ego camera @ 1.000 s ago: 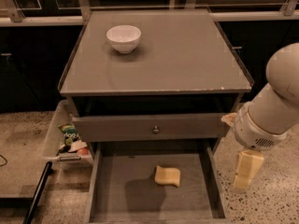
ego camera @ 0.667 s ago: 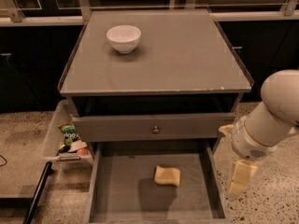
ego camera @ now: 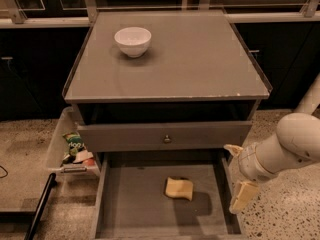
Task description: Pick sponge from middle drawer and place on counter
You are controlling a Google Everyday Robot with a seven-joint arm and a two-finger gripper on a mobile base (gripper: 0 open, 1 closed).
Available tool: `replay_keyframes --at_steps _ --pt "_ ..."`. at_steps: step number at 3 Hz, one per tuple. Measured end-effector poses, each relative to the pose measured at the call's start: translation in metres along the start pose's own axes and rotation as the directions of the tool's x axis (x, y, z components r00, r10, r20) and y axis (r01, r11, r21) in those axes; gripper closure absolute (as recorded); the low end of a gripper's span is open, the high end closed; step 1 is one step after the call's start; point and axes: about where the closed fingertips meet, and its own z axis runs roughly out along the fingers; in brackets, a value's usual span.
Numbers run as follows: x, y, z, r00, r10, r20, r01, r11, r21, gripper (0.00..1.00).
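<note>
The pale-yellow sponge [ego camera: 179,188] lies flat on the floor of the open middle drawer [ego camera: 132,206], a little right of its centre. The grey counter [ego camera: 200,59] is the cabinet top above it. My gripper [ego camera: 238,174] hangs at the drawer's right side wall, right of the sponge and apart from it. Its two yellowish fingers [ego camera: 243,196] stand apart, with nothing between them. The white arm reaches in from the right edge.
A white bowl [ego camera: 132,40] stands on the counter's back left. A closed grey drawer front with a round knob [ego camera: 166,139] sits above the open drawer. A clear bin with snack packets [ego camera: 74,148] hangs at the cabinet's left. Speckled floor lies on both sides.
The arm has come down and to the left, bringing the gripper closer to the drawer's right wall. The sponge and bowl have not moved.
</note>
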Motion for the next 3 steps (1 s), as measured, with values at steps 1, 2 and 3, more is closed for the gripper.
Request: replay_keyframes --at_steps 1,2,3 --pt "0.0 0.0 0.0 1.0 0.0 0.0 0.0 1.0 0.0 0.0" --pt "0.013 -0.002 0.035 0.997 0.073 0.032 -0.072 0.9967 -0.038 0.0" --pt "0.025 -0.004 0.088 0.987 0.137 0.082 -0.132 0.9888 -0.07 0.0"
